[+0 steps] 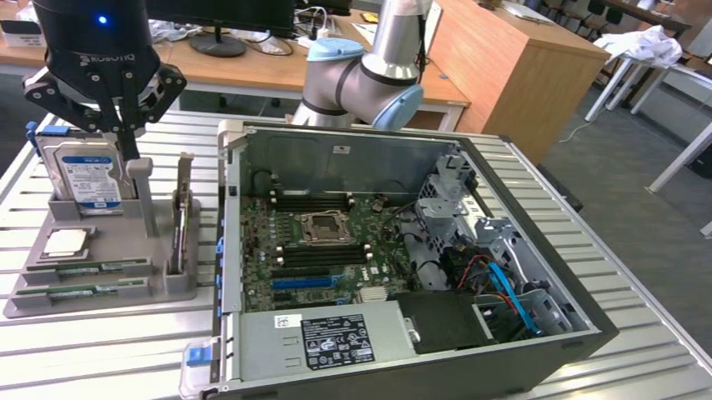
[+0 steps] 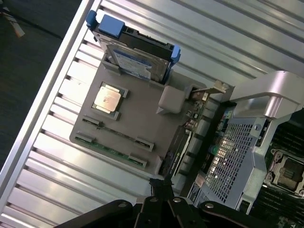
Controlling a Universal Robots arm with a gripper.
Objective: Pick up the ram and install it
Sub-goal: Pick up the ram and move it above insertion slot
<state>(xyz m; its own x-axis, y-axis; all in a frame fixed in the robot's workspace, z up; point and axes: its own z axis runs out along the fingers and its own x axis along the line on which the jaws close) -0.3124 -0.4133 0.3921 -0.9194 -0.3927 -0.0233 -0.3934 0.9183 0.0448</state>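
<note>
Two green ram sticks lie flat in slots at the front of a grey holder (image 1: 167, 287): one ram stick (image 1: 87, 268) sits behind the other (image 1: 80, 290). In the wrist view a green ram stick (image 2: 111, 151) shows along the holder (image 2: 137, 118) edge. My gripper (image 1: 122, 137) hangs above the holder's front right, near the ram sticks, shut with nothing between its fingers. Its closed fingertips (image 2: 161, 183) show dark in the wrist view, well above the holder. The open computer case (image 1: 523, 208) lies at the exterior view's right of the holder, with the motherboard (image 1: 323, 250) exposed.
On the holder stand a blue-labelled hard drive (image 1: 89, 179), a silver processor chip (image 1: 67, 242) and an upright expansion card (image 1: 182, 217). The same hard drive (image 2: 135, 57) and chip (image 2: 107, 97) show in the wrist view. The slatted metal table (image 1: 112, 350) carries everything.
</note>
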